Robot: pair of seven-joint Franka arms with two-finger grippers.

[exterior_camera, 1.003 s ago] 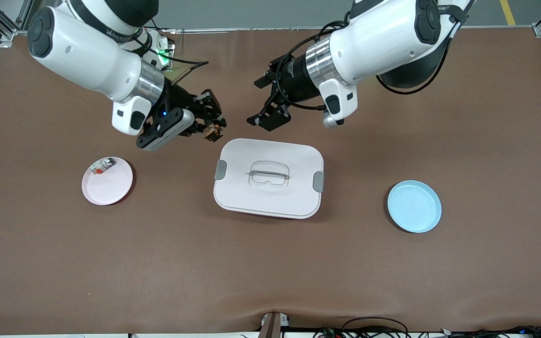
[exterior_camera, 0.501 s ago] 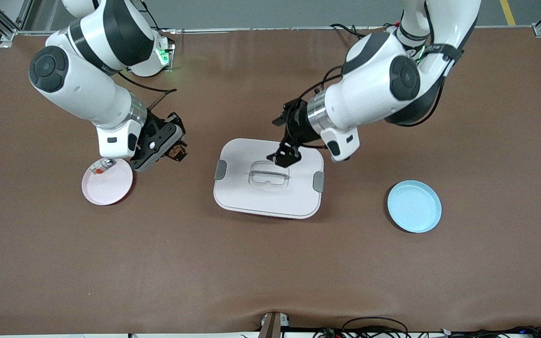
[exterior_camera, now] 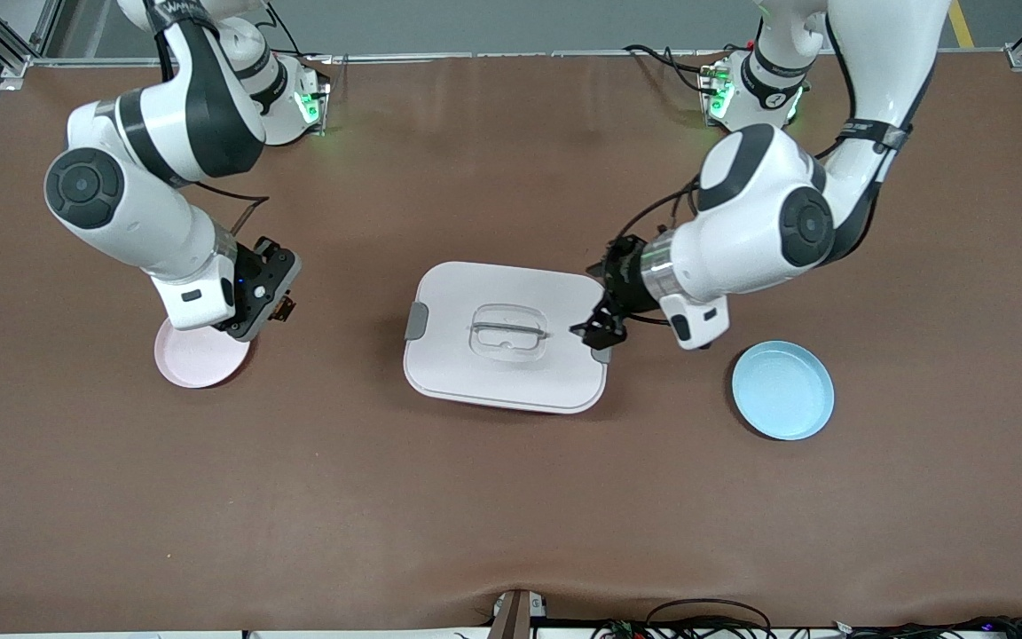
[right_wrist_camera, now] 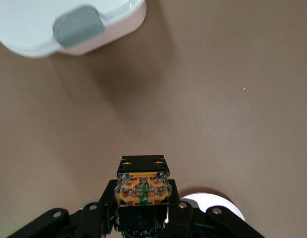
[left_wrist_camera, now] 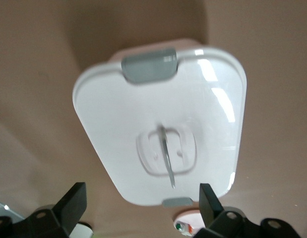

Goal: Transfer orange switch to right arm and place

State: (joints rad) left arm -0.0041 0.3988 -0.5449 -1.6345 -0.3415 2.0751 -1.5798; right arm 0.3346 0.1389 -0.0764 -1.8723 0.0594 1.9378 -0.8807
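Compared with a second ago, both arms are apart now. The right gripper [exterior_camera: 273, 302], which was up near the middle of the table beside the left one, is now high above the edge of the pink plate [exterior_camera: 200, 364] toward the right arm's end. The left gripper [exterior_camera: 598, 330], which was close to it above the table farther from the camera than the box [exterior_camera: 506, 335], is now over the box's edge near a grey clip [exterior_camera: 601, 353].

The switch [right_wrist_camera: 143, 184] sits clamped between the right gripper's closed fingers [right_wrist_camera: 179, 214]. It is a small black block with an orange face under a clear cover, with a small green mark in the middle. It hangs over the brown table [exterior_camera: 511, 497] just beside the pink plate.

The left gripper's fingers [left_wrist_camera: 74, 203] stand wide and hold nothing.

The white box is closed by its lid, with a grey clip at each end. The blue plate [exterior_camera: 782, 390] has nothing in it. The right arm covers part of the pink plate, so I cannot tell what lies there in the front view.
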